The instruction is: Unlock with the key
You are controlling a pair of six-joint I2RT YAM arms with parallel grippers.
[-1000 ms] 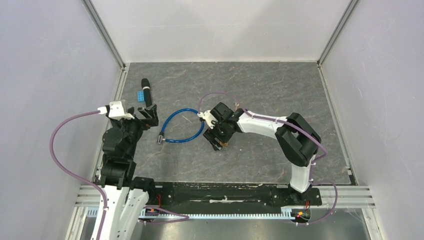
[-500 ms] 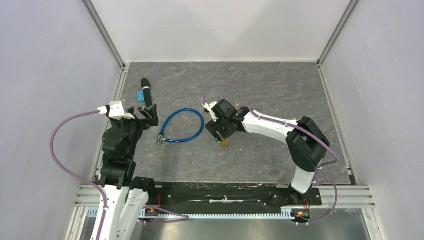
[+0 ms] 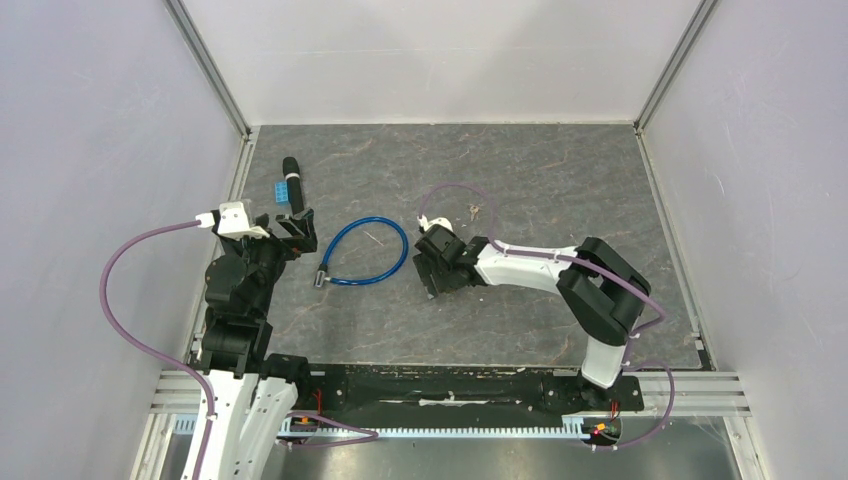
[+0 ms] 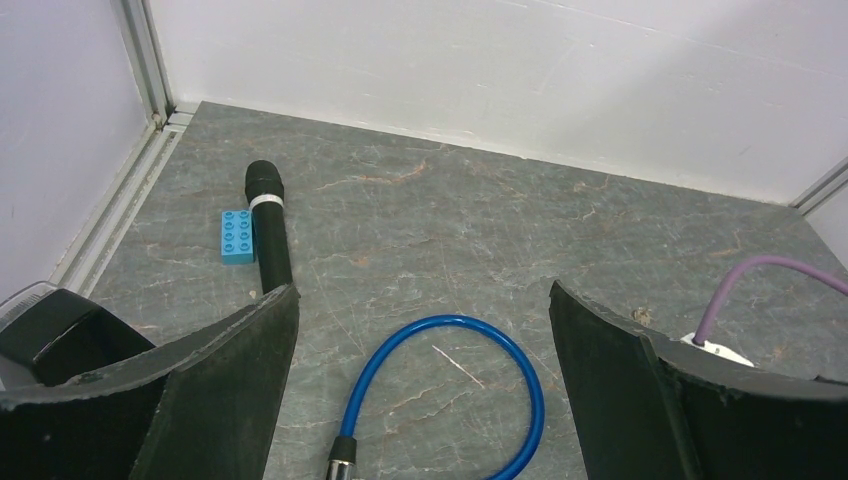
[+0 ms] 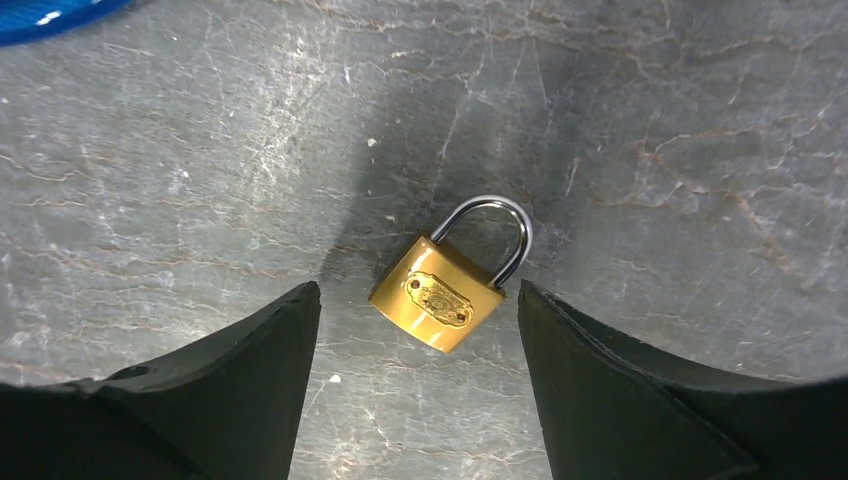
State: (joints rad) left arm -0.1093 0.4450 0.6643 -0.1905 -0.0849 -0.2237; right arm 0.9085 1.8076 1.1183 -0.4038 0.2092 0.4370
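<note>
Two wide-spread black jaws: the right gripper (image 5: 417,292) straddles the padlock (image 5: 437,300) without touching it.
Its small brass body looks smooth, dense and probably slippery, and its rigid steel shackle is closed. It lies flat on the scuffed, stone-patterned table (image 5: 650,120), so pinching across the body's narrow edges seems safest. A glossy blue cable (image 4: 440,322) loops farther left.

"How many locks have you got on the counter (image 3: 560,180)?"

"You have one brass padlock (image 5: 438,297), no more."

"And the blue things?"

"You have two, of different kinds: one blue cable loop (image 4: 445,321) and one blue toy brick (image 4: 237,236), up at ten o'clock."

"What else is there to count?"

"One black cylinder (image 4: 270,235) with a single white band, touching the brick at its three o'clock."
</note>
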